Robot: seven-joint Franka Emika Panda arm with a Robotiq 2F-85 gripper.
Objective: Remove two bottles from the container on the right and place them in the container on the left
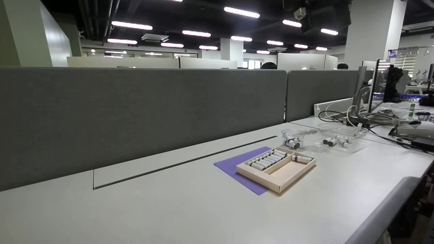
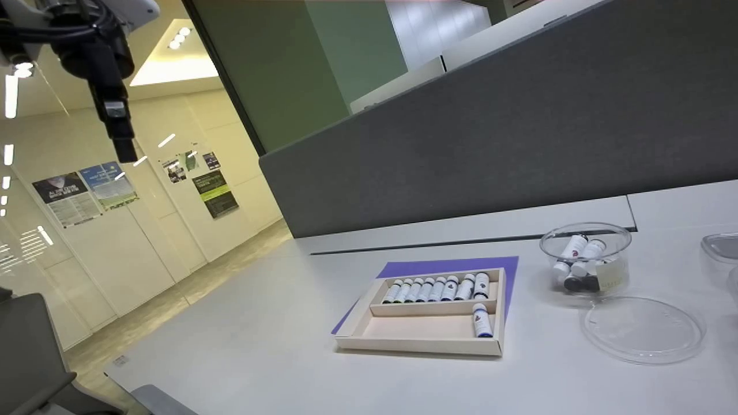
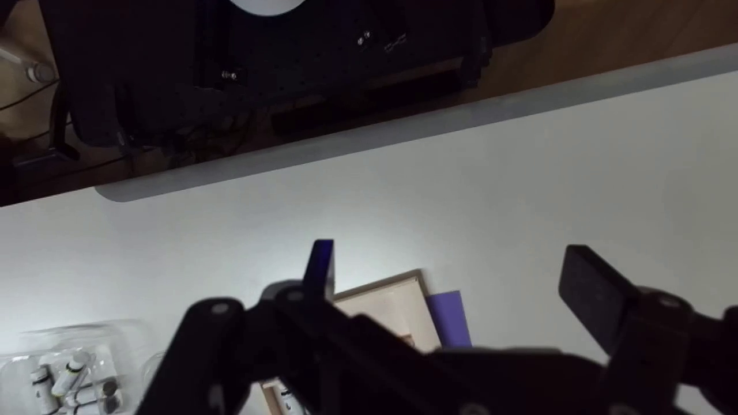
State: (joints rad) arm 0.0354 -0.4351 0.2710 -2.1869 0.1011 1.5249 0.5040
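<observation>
My jaws stand wide apart in the wrist view; a corner of the wooden tray (image 3: 403,301) and a strip of purple sheet (image 3: 450,320) show in the gap, well below. In an exterior view they hang at 10 o'clock from the tray, well above the surface (image 2: 248,323). Eight bottles (image 2: 436,289) lie side by side in the tray's 12 o'clock compartment, long axes leaning 1 to 7 at the 9 o'clock end, close to 12 to 6 at the 3 o'clock end. Lone bottle (image 2: 482,321) in the 6 o'clock compartment, just beside the 3 o'clock wall, axis about 12 to 6, white end at 12 toward the divider (image 2: 429,309), blue end at 6. Clear round tub (image 2: 617,271) at 2 o'clock from the tray, two bottles (image 2: 574,246) inside tilted, axes roughly 1 to 7; another dark-ended bottle (image 2: 582,283) low in the tub, axis hard to read. Clear lid (image 2: 643,329) flat on the surface at 5 o'clock from the tub. Wrist view, 8 o'clock: clear rectangular container (image 3: 104,357), loose bottles (image 3: 68,377) in it pointing various ways, one 11 to 5, one 1 to 7, two nearer 9 to 3 with dark ends at 3.
</observation>
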